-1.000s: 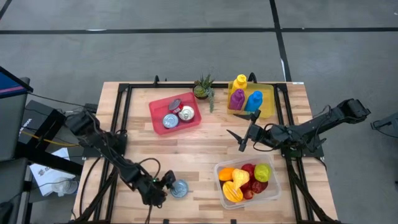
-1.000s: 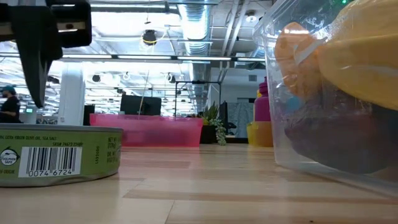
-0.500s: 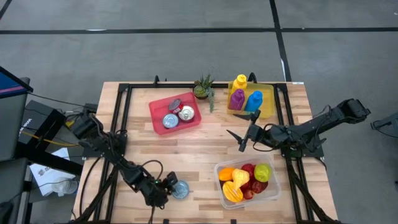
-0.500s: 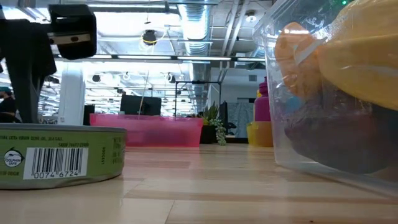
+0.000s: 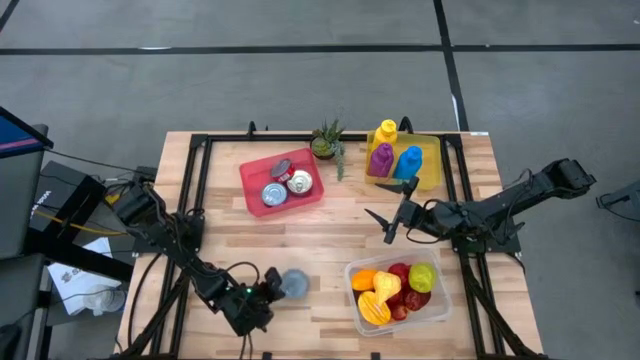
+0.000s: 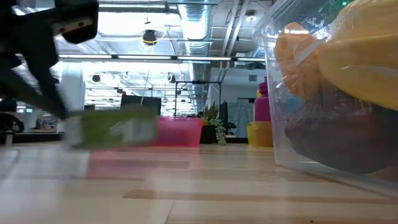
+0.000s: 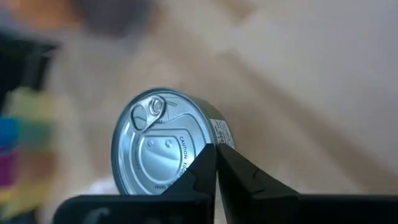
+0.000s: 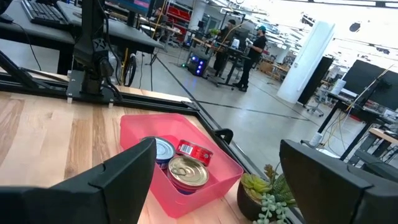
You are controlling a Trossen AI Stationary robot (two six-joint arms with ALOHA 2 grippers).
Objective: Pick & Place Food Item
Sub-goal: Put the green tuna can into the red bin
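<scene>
Our left gripper (image 7: pixel 216 163) has its fingers pinched fully together, while the flat tuna can (image 7: pixel 163 146) is tilted up off the table at the fingertips, lid facing us, nearer this arm than the right.

Probably a lab: exposed ducts (image 6: pixel 199 25), workbenches (image 8: pixel 56 25), monitors (image 8: pixel 373 78).

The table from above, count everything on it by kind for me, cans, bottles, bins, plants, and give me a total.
Cans: 4, three in the red bin and one can at the left gripper
Bottles: 3, yellow, purple, blue
Bins: 3, red, yellow bin, clear tub of fruit
Plants: 1, potted plant
Total: 11, counting the fruit tub as one
</scene>
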